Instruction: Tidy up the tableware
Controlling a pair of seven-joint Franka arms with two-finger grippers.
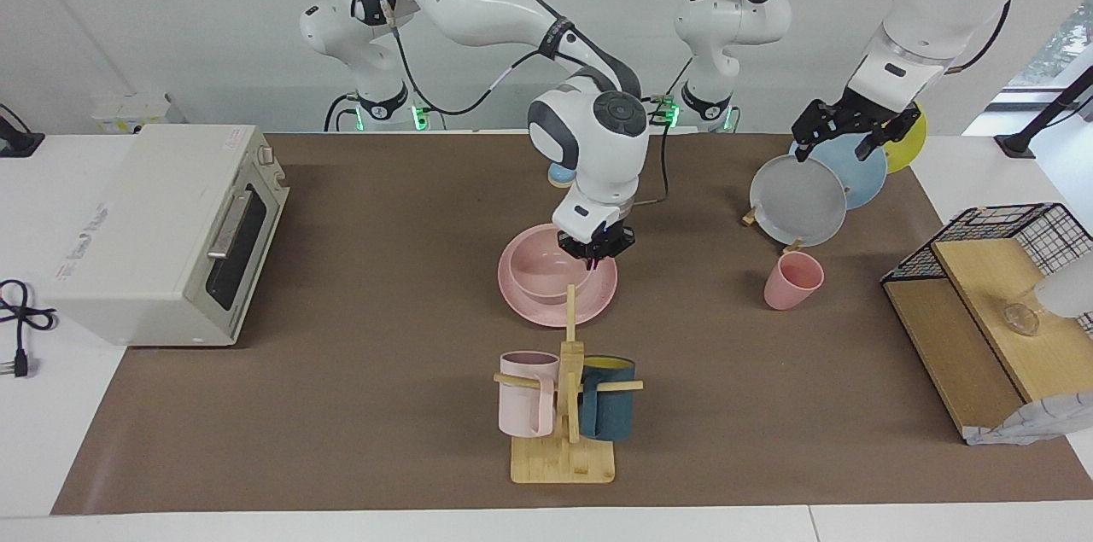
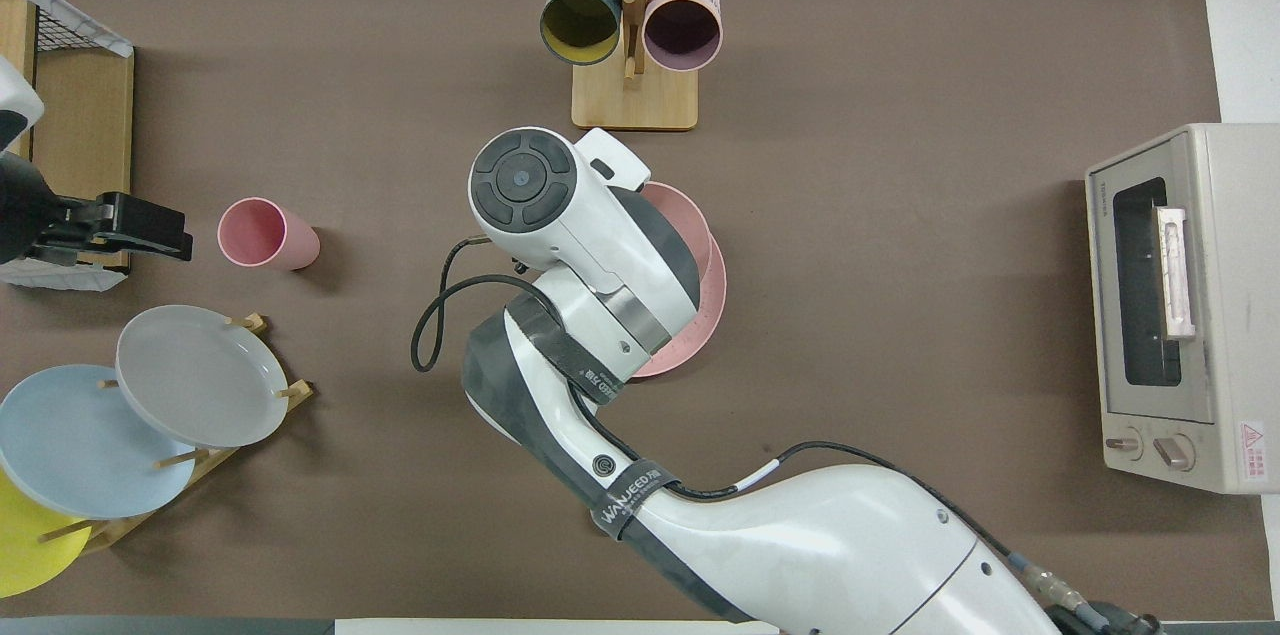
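From overhead the right arm hides the bowl and most of the pink plate; the right pincer seems closed, though its fingers are unclear.

I'm getting bright, even light from overhead in both views. Shadows are lying soft and short: a faint one is spreading under the right arm toward 9 o'clock on the brown mat, another is pooling beside the pink cup. The white wall is washing out slightly. At 3 o'clock in the facing view something pale is blurring near the wire basket.
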